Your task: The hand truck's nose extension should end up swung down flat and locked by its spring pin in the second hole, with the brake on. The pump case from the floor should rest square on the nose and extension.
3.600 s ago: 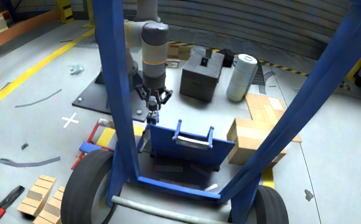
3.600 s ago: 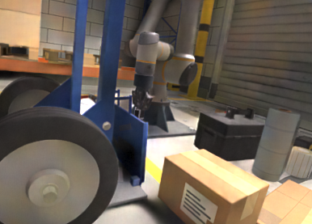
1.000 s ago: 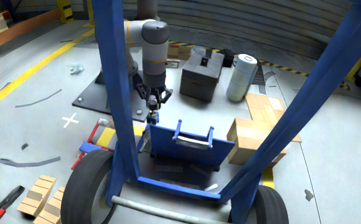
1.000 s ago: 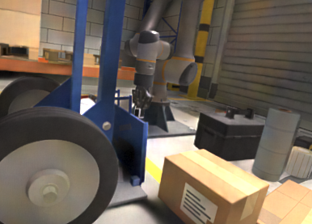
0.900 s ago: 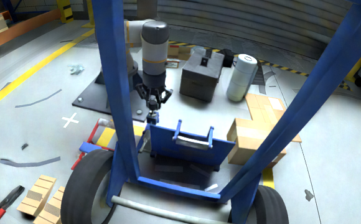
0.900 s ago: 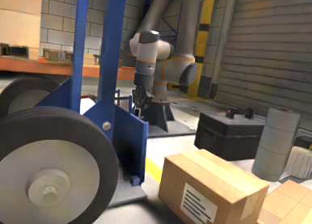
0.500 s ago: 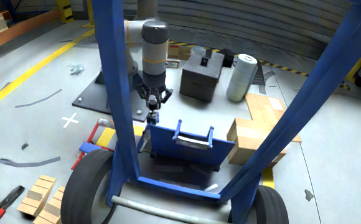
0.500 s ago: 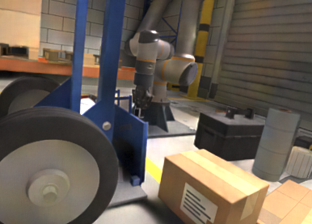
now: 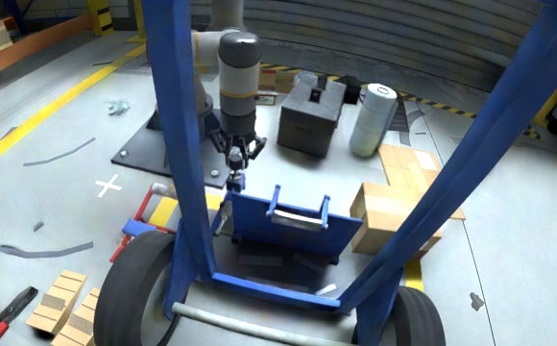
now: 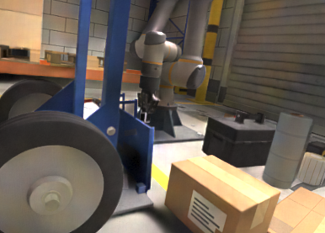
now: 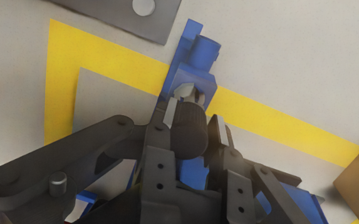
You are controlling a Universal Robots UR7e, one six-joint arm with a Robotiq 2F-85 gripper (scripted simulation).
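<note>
The spring pin's black knurled knob [image 11: 189,128] sits on the top corner of the blue nose extension [image 9: 290,225], which stands folded upright against the hand truck's nose. The knob's steel shaft enters a blue bracket [image 11: 193,84] on the extension's edge. The hand truck's blue frame [image 9: 177,144] and its big rubber wheels [image 10: 50,170] fill the foreground. The dark pump case [image 9: 312,115] rests on the floor beyond the truck, upright, with its handle on top. My gripper [image 11: 193,122] reaches straight down over the extension's corner and is open around the pin's knob [image 9: 235,158].
The arm's grey base plate [image 9: 163,154] lies just behind the extension. A cardboard box [image 9: 393,218] sits right of the nose, a white drum [image 9: 373,120] beside the pump case. A red frame [image 9: 139,216] and wooden chocks [image 9: 62,302] lie left.
</note>
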